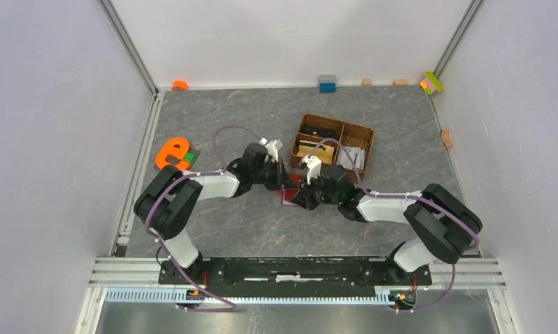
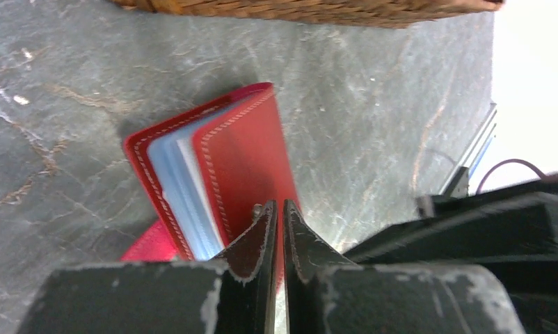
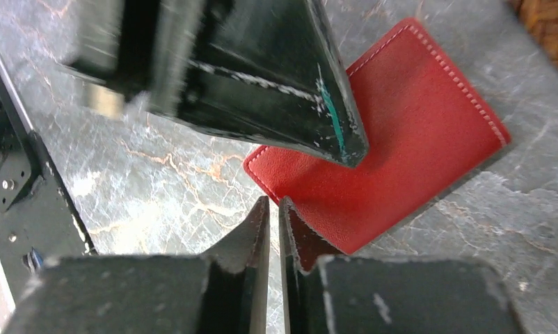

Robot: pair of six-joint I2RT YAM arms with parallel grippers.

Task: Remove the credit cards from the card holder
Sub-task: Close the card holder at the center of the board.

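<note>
The red card holder (image 1: 289, 195) lies on the grey table between both arms, just in front of the wicker basket. In the left wrist view the card holder (image 2: 245, 156) is propped partly open. Light blue credit cards (image 2: 175, 184) show edge-on between its covers. My left gripper (image 2: 277, 206) has its jaws nearly together on the near edge of the raised cover. My right gripper (image 3: 271, 202) is closed down at the near corner edge of the card holder (image 3: 408, 132). The left gripper's finger rests on the holder's edge just above it. In the top view the left gripper (image 1: 283, 182) and the right gripper (image 1: 300, 197) meet over the holder.
The brown wicker basket (image 1: 360, 130) with compartments stands right behind the holder; its rim (image 2: 297, 8) is close in the left wrist view. An orange shape (image 1: 170, 153) and a green block (image 1: 190, 160) lie to the left. A blue brick (image 1: 327, 83) and other small blocks sit along the back wall.
</note>
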